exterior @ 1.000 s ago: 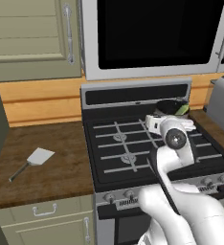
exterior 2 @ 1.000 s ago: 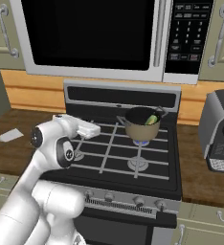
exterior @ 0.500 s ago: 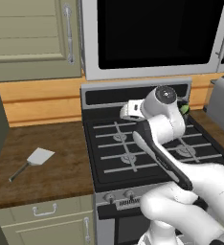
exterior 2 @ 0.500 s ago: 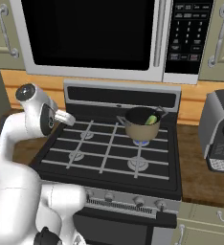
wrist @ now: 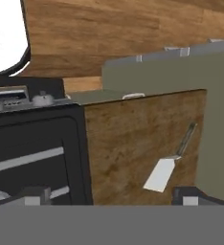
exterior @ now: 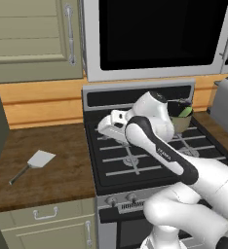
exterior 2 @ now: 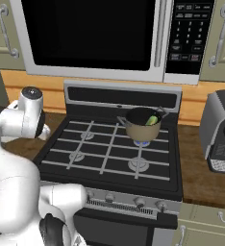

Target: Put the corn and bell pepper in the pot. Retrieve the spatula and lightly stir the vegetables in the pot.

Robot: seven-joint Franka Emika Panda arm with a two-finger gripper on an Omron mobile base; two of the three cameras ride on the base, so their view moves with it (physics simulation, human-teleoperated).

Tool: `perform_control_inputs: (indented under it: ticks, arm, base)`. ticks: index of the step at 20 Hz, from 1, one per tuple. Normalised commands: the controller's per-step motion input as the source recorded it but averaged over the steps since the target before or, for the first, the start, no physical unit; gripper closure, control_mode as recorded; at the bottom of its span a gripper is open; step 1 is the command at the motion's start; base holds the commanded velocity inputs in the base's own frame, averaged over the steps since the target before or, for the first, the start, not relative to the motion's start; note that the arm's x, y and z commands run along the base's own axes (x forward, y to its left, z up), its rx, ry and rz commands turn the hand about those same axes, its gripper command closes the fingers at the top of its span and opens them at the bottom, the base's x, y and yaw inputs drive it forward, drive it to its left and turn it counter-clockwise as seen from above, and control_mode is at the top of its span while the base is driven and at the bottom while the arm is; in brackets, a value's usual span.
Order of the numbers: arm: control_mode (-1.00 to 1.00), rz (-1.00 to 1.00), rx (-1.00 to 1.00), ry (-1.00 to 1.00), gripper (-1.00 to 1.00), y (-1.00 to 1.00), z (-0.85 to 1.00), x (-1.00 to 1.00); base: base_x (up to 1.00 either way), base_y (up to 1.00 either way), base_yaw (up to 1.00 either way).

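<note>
Swinging further left off the stove than half a second ago, the gripper [exterior: 104, 124] hangs with jaws spread wide and empty, the spatula [wrist: 167, 167] lying ahead of it on the table [exterior: 52, 165], the pot [exterior 2: 141, 124] well behind.
</note>
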Motion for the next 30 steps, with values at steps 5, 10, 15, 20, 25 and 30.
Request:
perform_control_inputs:
  ticks: [5,10,15,20,25,30]
  arm:
    - [-1.00,0.02,0.10,0.24,-1.00,1.00,-0.29,-0.02]
    - [-1.00,0.00,0.00,0.29,-1.00,1.00,-0.08,0.06]
    - [-1.00,0.00,0.00,0.33,-1.00,1.00,-0.03,0.21]
    - [-1.00,0.00,0.00,0.28,-1.00,1.00,-0.09,0.05]
    - [-1.00,0.00,0.00,0.12,-1.00,0.94,-0.36,0.00]
    - [-1.00,-0.02,-0.14,0.08,-1.00,0.92,-0.38,0.21]
  base:
    - [0.00,0.00,0.00]
    - [0.00,0.00,0.00]
    - [0.00,0.00,0.00]
    - [0.00,0.00,0.00]
    - [0.00,0.00,0.00]
    - [0.00,0.00,0.00]
